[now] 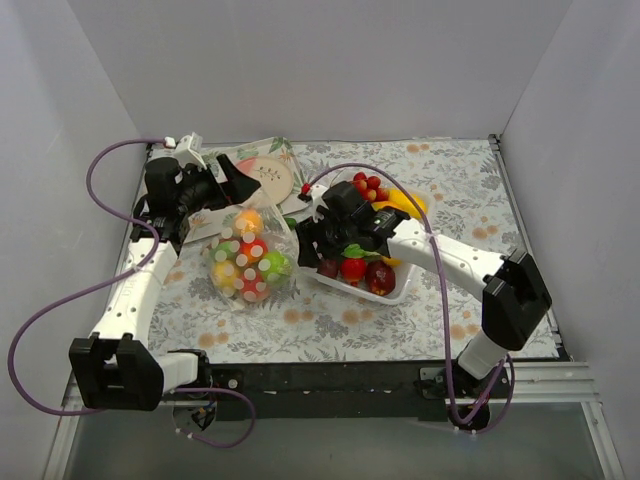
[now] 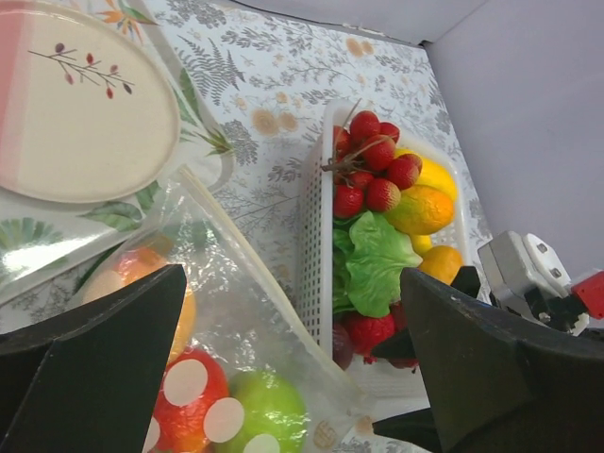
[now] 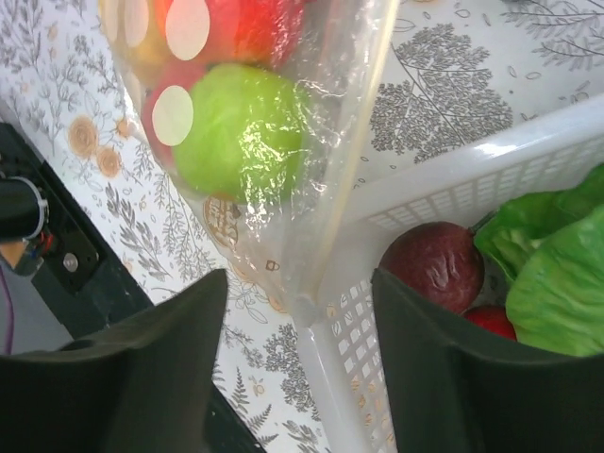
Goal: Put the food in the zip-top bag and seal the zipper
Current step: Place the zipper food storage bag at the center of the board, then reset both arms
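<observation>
The zip-top bag [image 1: 250, 262] lies left of centre, with several pieces of food [image 1: 262, 268] inside: a green one [image 2: 260, 406], a red one [image 2: 189, 396] and an orange one [image 2: 142, 274]. Its zipper [image 2: 247, 269] runs slantwise well below the wide-apart fingers of my left gripper [image 2: 293, 368], which is open just behind the bag [image 1: 232, 190]. My right gripper [image 3: 302, 368] is open too. The bag's lower corner [image 3: 316, 297] hangs loose below its jaws, by the tray's edge. More food [image 2: 377, 260] fills the white tray [image 1: 400, 297].
A round pink-and-white plate [image 1: 270, 175] lies at the back left on a leaf-patterned tray. The white tray's slotted wall [image 3: 453, 179] stands right beside the bag. The table's dark front edge [image 3: 57, 255] is near the right gripper. Grey walls enclose the floral cloth.
</observation>
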You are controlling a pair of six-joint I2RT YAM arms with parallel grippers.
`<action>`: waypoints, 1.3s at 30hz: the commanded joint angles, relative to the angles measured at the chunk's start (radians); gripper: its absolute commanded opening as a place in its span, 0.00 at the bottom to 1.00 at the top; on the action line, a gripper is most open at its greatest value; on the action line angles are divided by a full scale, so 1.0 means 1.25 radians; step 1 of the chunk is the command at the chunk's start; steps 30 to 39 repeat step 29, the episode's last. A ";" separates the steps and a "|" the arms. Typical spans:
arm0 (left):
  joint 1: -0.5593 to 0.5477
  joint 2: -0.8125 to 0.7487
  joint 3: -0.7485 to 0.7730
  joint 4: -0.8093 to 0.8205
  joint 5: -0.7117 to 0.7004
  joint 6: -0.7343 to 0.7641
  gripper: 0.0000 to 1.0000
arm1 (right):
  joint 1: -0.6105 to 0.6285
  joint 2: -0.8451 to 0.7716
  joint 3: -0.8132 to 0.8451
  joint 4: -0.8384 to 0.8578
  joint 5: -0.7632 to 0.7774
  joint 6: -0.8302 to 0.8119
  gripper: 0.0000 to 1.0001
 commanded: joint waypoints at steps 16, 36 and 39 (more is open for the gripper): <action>-0.217 -0.161 -0.084 -0.006 -0.172 -0.103 0.98 | -0.028 -0.430 -0.198 0.054 0.412 0.114 0.96; -0.216 -0.218 -0.108 0.018 -0.162 -0.121 0.98 | -0.031 -0.487 -0.245 0.051 0.428 0.136 0.95; -0.216 -0.218 -0.108 0.018 -0.162 -0.121 0.98 | -0.031 -0.487 -0.245 0.051 0.428 0.136 0.95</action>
